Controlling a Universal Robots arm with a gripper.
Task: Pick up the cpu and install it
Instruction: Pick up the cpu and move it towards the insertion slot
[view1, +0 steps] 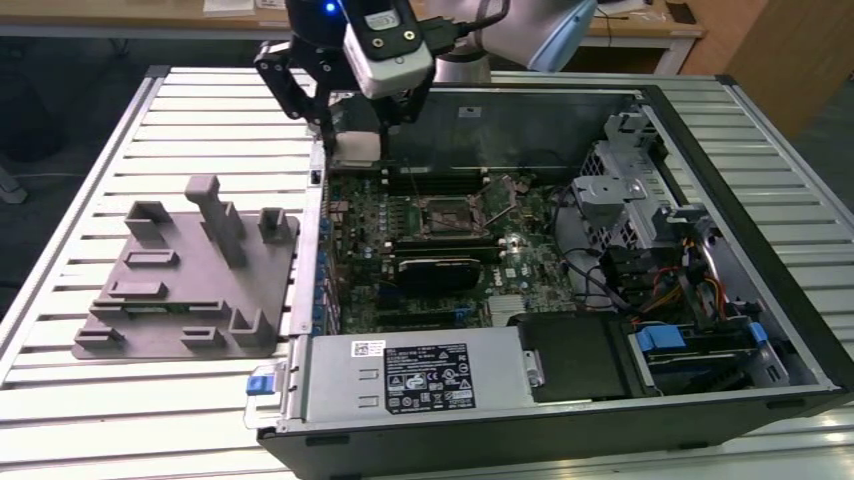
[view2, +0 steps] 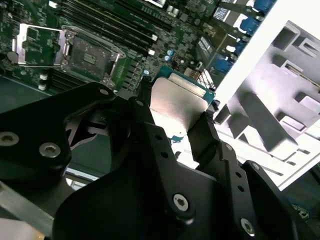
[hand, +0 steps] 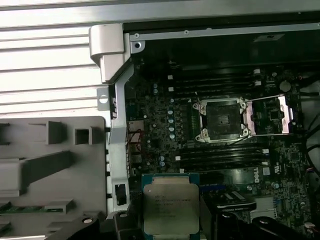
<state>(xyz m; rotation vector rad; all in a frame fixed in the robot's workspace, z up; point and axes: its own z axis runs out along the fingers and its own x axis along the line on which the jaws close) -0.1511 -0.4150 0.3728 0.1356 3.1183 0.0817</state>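
My gripper (view1: 356, 142) is shut on the cpu (view1: 356, 150), a flat square chip with a silvery top plate. It hangs above the open computer case's wall on the exterior view's left, near the far end. Both wrist views show the cpu (view2: 176, 102) (hand: 170, 206) clamped by its edges between black fingers (view2: 145, 120). On the green motherboard, the black-framed socket (view1: 447, 212) (view2: 90, 56) (hand: 222, 120) lies open, its metal load plate (hand: 270, 115) flipped back. The socket is apart from the cpu, toward the case's middle.
The case (view1: 747, 130) lies open on a slatted metal table (view1: 200, 120). A grey fixture plate with upright posts (view1: 187, 280) (hand: 45, 165) sits beside it on the exterior view's left. Memory slots flank the socket. A power supply (view1: 414, 375) and drive cage (view1: 641, 190) fill the case's near and right sides.
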